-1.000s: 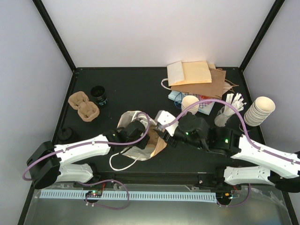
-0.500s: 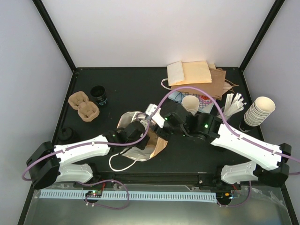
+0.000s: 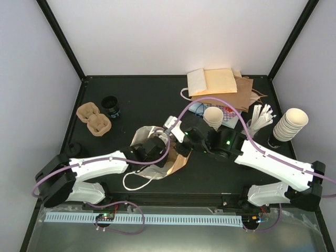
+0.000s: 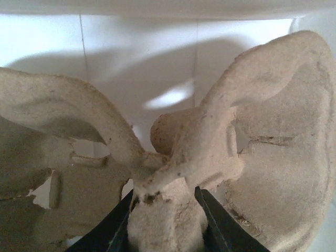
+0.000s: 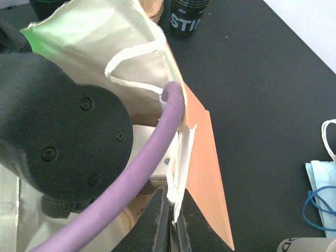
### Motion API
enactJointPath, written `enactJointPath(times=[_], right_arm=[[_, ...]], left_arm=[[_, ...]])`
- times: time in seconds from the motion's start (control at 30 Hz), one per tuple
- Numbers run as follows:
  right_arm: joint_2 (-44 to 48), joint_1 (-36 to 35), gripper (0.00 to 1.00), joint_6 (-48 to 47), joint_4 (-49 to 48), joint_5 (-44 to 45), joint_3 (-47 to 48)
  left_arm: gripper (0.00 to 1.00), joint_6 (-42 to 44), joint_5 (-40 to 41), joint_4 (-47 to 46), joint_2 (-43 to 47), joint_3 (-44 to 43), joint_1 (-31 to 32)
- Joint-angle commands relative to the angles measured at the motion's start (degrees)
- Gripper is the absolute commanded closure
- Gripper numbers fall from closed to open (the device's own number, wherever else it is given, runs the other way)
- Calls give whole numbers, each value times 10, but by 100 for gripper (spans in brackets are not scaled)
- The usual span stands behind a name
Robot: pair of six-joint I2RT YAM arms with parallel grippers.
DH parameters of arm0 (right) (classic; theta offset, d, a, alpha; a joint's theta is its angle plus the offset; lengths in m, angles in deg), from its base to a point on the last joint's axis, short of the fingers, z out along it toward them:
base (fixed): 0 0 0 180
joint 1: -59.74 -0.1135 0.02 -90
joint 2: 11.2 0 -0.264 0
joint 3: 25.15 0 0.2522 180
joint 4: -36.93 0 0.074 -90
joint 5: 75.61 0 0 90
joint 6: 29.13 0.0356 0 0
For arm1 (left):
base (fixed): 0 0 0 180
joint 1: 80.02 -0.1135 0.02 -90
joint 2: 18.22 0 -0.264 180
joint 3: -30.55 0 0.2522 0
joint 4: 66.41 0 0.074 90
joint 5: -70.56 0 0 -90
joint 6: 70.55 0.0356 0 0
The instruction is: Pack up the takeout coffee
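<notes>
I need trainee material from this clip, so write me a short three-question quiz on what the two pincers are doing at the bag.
1. True or false: the left pincer is closed on a pulp cup tray.
2. What is the right pincer pinching? A) a black lid; B) a white edge strip of the paper bag; C) a blue face mask.
3. Fill in: seen from above, the stack of lidless cream cups stands at the ____ side of the table.

Key: 1 true; 2 B; 3 right.
</notes>
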Motion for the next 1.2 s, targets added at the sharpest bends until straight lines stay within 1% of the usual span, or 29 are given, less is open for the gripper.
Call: enactJointPath(times=[0.0,0.27,0.37,0.5,0.57,0.63,0.7,0.73,0.9,1.0,1.13,1.17], right_arm=[[50,0,95,22,-63,-32,-41],[73,6,96,32,-74,-57,-67],[81,20,96,40,-78,-80,-74],[103,56,95,47,-98,-130,-95],[109,71,94,48,-105,-160,-104],[106,79,86,44,-100,-172,-105],[101,81,75,43,-84,-168,-95],[102,83,71,45,-75,-161,-89],[137,101,50,56,-65,-154,-78],[151,104,37,66,-45,-121,-66],[175,114,29,104,-2,-41,-56],[184,118,28,118,7,-24,-60]], left_arm=[[73,3,7,-2,-51,-9,1],[72,4,5,17,-128,-51,1],[72,10,-9,-8,-120,-47,1],[70,39,-60,-65,-89,-30,1],[70,52,-83,-79,-87,-33,1],[70,60,-96,-80,-95,-43,1],[70,59,-93,-75,-105,-49,2],[71,56,-89,-73,-108,-49,2],[71,51,-79,-63,-119,-50,1],[71,48,-75,-56,-122,-53,1],[71,44,-74,-47,-119,-57,0],[71,43,-75,-42,-119,-60,0]])
